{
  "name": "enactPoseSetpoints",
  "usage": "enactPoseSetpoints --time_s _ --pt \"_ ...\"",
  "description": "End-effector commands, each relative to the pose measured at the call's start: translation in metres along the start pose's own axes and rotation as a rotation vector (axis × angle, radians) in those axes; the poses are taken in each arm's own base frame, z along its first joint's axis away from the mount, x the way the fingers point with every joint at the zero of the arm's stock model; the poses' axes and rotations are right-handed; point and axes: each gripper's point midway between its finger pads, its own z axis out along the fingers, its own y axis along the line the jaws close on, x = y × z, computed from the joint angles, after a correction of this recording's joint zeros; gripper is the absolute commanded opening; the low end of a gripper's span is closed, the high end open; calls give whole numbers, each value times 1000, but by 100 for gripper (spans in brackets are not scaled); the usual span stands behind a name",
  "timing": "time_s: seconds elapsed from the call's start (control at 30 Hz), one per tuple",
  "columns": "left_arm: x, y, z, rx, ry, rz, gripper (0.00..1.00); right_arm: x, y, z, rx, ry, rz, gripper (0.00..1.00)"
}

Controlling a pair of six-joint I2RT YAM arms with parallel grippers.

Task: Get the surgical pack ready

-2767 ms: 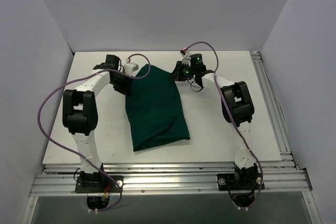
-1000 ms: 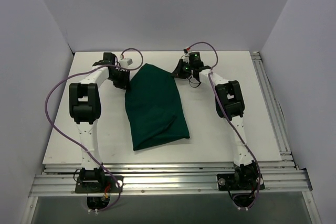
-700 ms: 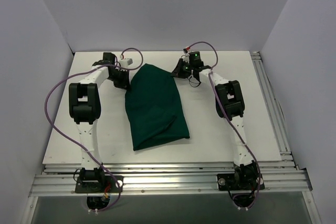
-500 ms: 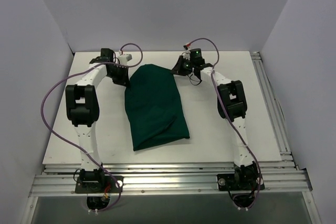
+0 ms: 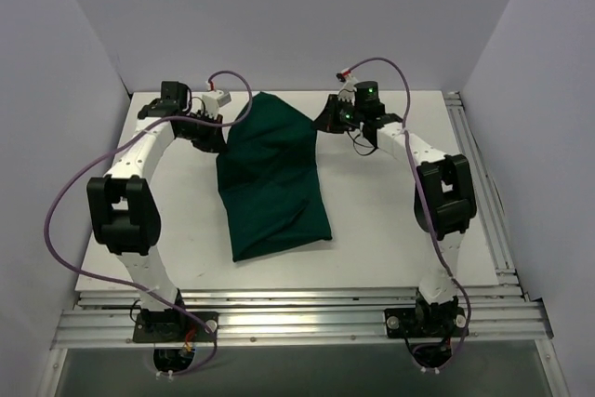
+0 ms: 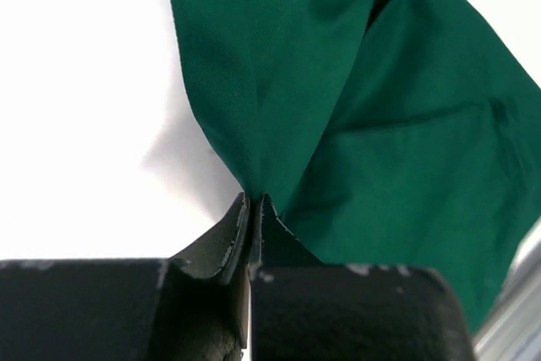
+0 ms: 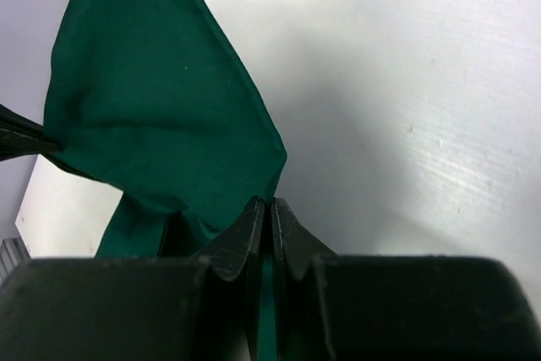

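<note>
A pale grey wall (image 5: 56, 137) closes off the left side of the booth. It meets a plain back wall (image 5: 297, 16) behind the white worktop (image 5: 381, 248).

The left arm (image 5: 121, 202) rises from its base at the near left corner and bends over toward the far edge, with a purple cable (image 5: 58, 220) looping out beside it. The left gripper (image 5: 218, 127) sits near the far left part of the worktop. Its wrist camera shows the jaws pressed together on a pinch of the dark green drape (image 5: 274, 183), and the cloth fans up and away from the fingertips (image 6: 241, 226).

The drape lies in the middle of the worktop, running from close to the far edge down toward the near edge and stopping short of it. The near end lies flat with a squared hem. The far end is gathered up between the two grippers into a peak, and a soft shadow falls on the surface beneath it.

The right gripper (image 5: 328, 121) holds the opposite far side of the cloth. Its jaws are closed tight, with a strip of green caught between them. Behind it the right arm (image 5: 437, 202) folds back to its base at the near right corner, and a second purple cable arches over the wrist.

Aluminium rails (image 5: 297, 318) run along the near edge, and more rails (image 5: 483, 202) line the right edge. Beyond those stands the right wall (image 5: 548, 137).
</note>
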Motion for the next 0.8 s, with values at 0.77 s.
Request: enactPoseSetpoints --time_s 0.77 --pt "143 -115 -13 171 214 453 4 161 16 -101 106 63 60 4"
